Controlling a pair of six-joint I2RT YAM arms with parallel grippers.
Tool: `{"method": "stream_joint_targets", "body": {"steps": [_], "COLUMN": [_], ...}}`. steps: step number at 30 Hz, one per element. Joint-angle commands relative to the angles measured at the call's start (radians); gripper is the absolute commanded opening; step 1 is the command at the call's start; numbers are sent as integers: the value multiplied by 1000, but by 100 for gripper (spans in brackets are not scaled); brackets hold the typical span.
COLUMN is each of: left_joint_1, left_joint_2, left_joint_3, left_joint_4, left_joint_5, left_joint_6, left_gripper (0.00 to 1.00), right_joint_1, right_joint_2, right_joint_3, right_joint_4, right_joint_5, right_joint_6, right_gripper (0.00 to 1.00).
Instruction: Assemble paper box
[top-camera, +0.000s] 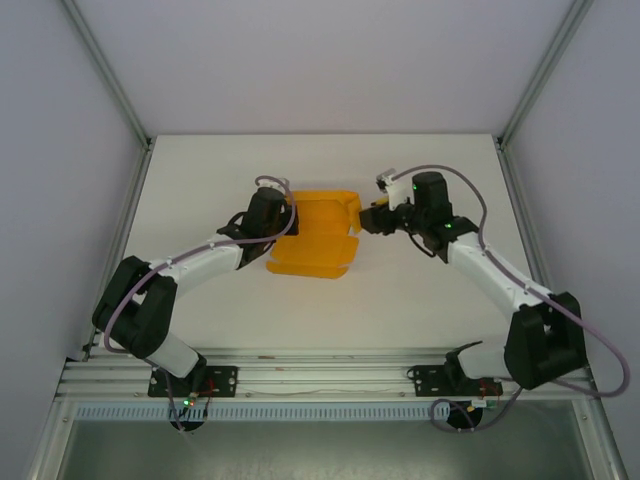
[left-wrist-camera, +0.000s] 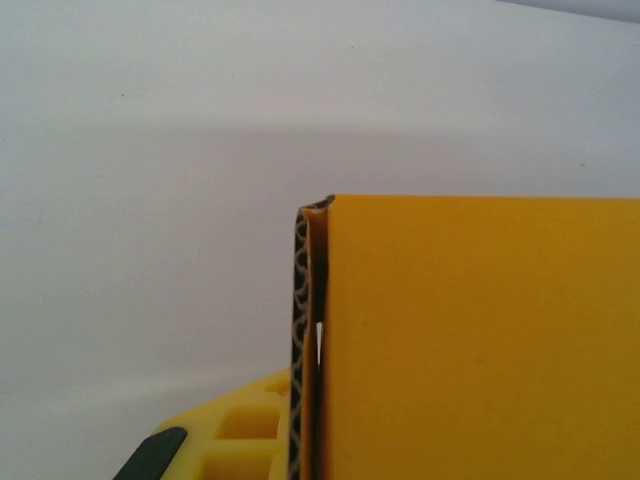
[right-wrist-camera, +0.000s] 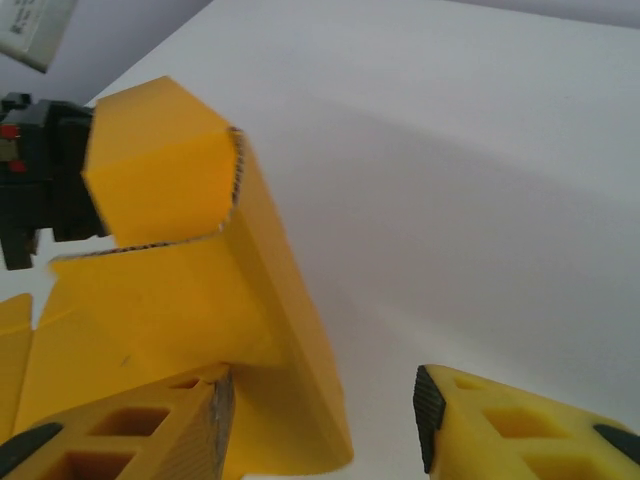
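L end effector (top-camera: 283, 222): jaws closed tight on the left wall of the paper box (top-camera: 318, 238), pinching the doubled orange card edge. R end effector (top-camera: 368, 218): jaws part open, nothing gripped. The box's right wall stands just beyond its fingertips, not yet btwn them. Box sits mid desk (top-camera: 430, 300), partly folded, btwn both arms.

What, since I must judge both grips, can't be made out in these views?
- Top external: left gripper fingertips, under its own wrist and the paper box.
- Left wrist: one finger, behind the upright card; the box's far side, blocked by that panel.
- Right wrist: the right gripper fingers' bases, cut off by the bottom edge.
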Motion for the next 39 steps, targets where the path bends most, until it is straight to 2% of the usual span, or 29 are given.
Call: {"method": "stream_joint_targets", "body": {"steps": [1, 6, 9, 12, 15, 19, 21, 23, 26, 29, 34, 37, 39], "left_joint_1": [5, 5, 4, 2, 1, -6, -10, -13, -15, -16, -17, -16, -15], "left_joint_2": [16, 25, 24, 18, 16, 22, 24, 28, 32, 34, 41, 53, 57], "left_joint_3": [22, 35, 36, 41, 49, 65, 71, 78, 96, 111, 151, 173, 179], "left_joint_4": [5, -13, -12, -17, -33, -55, -56, -62, -76, -103, -175, -212, -214], "left_joint_5": [18, 11, 15, 7, -19, -30, -37, -46, -50, -76, -159, -176, -179], "left_joint_6": [20, 22, 21, 19, 6, -4, -14, -27, -43, -67, -146, -175, -174], "left_gripper": [0, 0, 0, 0, 0, 0, 0, 0, 0, 0, 0, 0, 0], "right_joint_1": [28, 59, 83, 118, 144, 194, 212, 224, 248, 279, 290, 291, 291], "right_joint_2": [53, 109, 146, 176, 207, 252, 281, 308, 337, 376, 470, 522, 543], "right_joint_3": [54, 82, 110, 126, 129, 133, 143, 156, 169, 224, 323, 375, 387], "right_joint_4": [-18, 12, 20, 61, 131, 188, 204, 209, 218, 151, -16, -120, -136], "right_joint_5": [-84, -77, -2, 146, 320, 555, 630, 697, 808, 997, 1416, 1563, 1627], "right_joint_6": [-33, -20, 0, 43, 121, 165, 175, 199, 209, 216, 346, 412, 411], "right_gripper": [51, 49, 45, 44, 36, 37, 37, 26, 15, 6, 10, 8, 0]}}
